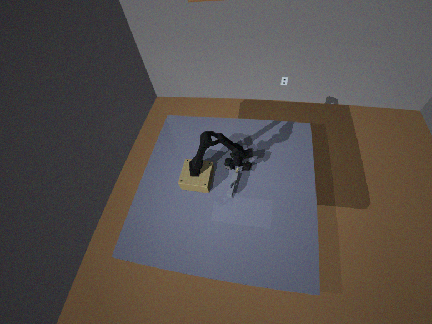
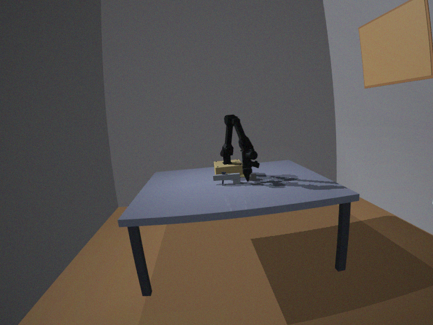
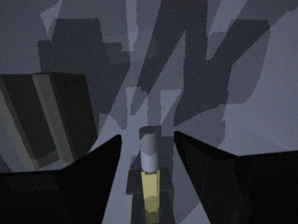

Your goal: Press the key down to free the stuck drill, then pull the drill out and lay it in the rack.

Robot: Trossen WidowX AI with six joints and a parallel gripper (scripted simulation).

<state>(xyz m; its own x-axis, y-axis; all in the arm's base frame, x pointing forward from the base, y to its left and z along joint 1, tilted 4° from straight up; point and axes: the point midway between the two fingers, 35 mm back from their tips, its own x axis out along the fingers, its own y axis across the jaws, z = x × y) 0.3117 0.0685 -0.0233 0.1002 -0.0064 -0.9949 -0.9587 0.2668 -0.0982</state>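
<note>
The drill, a grey cylinder with a yellow section [image 1: 237, 170] [image 3: 150, 157], sticks out from the end of a long grey holder [image 1: 230, 193] [image 2: 229, 177]. A small dark piece, apparently the key [image 1: 232, 185] [image 2: 222, 173], stands in the holder away from the drill; its depth is too small to read. My gripper [image 1: 237, 168] [image 2: 247, 179] [image 3: 147, 136] is open and points down, one finger on each side of the drill, with gaps showing at both sides. The rack, a grooved block [image 2: 252, 177] [image 3: 50, 100], stands beside the left finger in the wrist view.
The arm's yellow wooden base block [image 1: 188, 181] [image 2: 224, 170] stands beside the holder on the blue-grey table [image 1: 156, 237] [image 2: 181, 202]. Dark shadows of the arm fall across the table around the gripper.
</note>
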